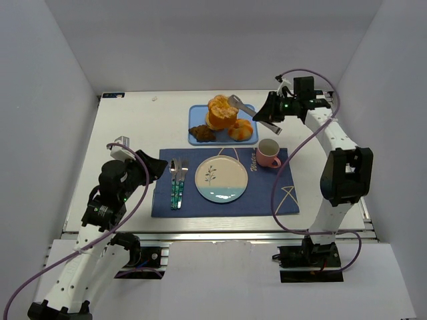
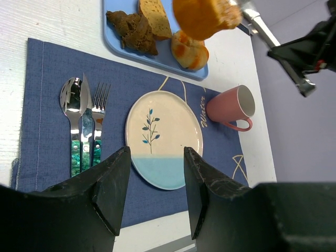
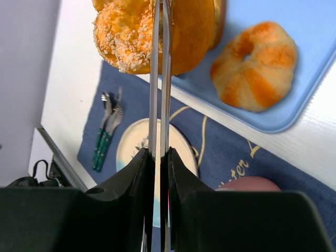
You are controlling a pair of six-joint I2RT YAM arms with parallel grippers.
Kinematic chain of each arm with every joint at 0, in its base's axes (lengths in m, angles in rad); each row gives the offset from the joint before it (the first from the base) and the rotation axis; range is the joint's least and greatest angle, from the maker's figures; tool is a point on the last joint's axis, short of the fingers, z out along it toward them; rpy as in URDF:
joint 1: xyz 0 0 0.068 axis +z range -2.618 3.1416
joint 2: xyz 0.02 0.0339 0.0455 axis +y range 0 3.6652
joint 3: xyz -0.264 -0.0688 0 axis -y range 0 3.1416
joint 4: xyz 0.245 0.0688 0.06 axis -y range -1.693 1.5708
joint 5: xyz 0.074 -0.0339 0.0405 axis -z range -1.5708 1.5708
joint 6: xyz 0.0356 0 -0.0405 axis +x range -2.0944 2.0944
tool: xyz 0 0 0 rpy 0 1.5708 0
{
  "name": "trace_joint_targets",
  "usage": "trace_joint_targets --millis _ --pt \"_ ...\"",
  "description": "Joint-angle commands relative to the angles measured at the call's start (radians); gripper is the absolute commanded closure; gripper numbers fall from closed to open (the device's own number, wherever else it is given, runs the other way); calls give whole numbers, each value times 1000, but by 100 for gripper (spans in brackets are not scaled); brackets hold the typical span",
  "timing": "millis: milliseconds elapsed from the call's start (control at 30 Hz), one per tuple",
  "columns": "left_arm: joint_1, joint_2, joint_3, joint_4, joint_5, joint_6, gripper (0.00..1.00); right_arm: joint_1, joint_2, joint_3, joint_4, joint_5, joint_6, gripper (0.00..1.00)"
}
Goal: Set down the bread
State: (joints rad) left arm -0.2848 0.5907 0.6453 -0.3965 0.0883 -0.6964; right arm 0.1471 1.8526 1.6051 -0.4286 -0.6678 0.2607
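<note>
A golden seeded bread roll (image 1: pixel 221 111) hangs above the blue tray (image 1: pixel 195 115), pinched between the blades of metal tongs (image 1: pixel 248 110). My right gripper (image 1: pixel 270 110) is shut on the handles of those tongs (image 3: pixel 160 79); in the right wrist view the roll (image 3: pixel 131 37) fills the top of the frame. The patterned plate (image 1: pixel 221 179) lies bare on the navy placemat (image 1: pixel 267 193). My left gripper (image 2: pixel 156 184) stands open and holds nothing, high over the mat's left edge, facing the plate (image 2: pixel 164 137).
On the tray lie a croissant (image 3: pixel 255 65), a dark pastry (image 2: pixel 134 29) and a bread slice (image 2: pixel 155 18). A pink cup (image 1: pixel 268 153) stands right of the plate. Spoon, knife and fork (image 1: pixel 177 181) lie to its left. White walls enclose the table.
</note>
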Motion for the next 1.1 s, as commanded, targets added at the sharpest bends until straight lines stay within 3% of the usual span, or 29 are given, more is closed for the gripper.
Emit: trace_joint_targets --millis 0,133,200,333,567,667,700,800,1067 --pt "1 0 36 -2 -12 5 45 -21 -119 7 48 -116 0 98" --pt "1 -6 37 -5 -18 5 45 -14 -211 -100 -83 -194 -154 98" --pt "1 -9 34 -5 -19 6 45 6 -242 -149 -178 -182 -327 97" --pt "1 -11 25 -1 -12 5 45 26 -335 -286 -332 -159 -495 97" --pt "1 -15 2 13 -1 0 45 84 -412 -459 -352 -69 -560 95" --pt "1 -20 -1 8 -2 -2 45 100 -408 -479 -340 -49 -558 88" --pt "1 -23 -1 4 -4 -2 45 100 -402 -475 -340 -47 -558 75" --pt "1 -35 -1 -8 -15 -3 45 101 -398 -462 -343 -64 -569 51" --pt "1 -57 -10 -24 -24 -8 45 88 -409 -381 -254 -78 -491 48"
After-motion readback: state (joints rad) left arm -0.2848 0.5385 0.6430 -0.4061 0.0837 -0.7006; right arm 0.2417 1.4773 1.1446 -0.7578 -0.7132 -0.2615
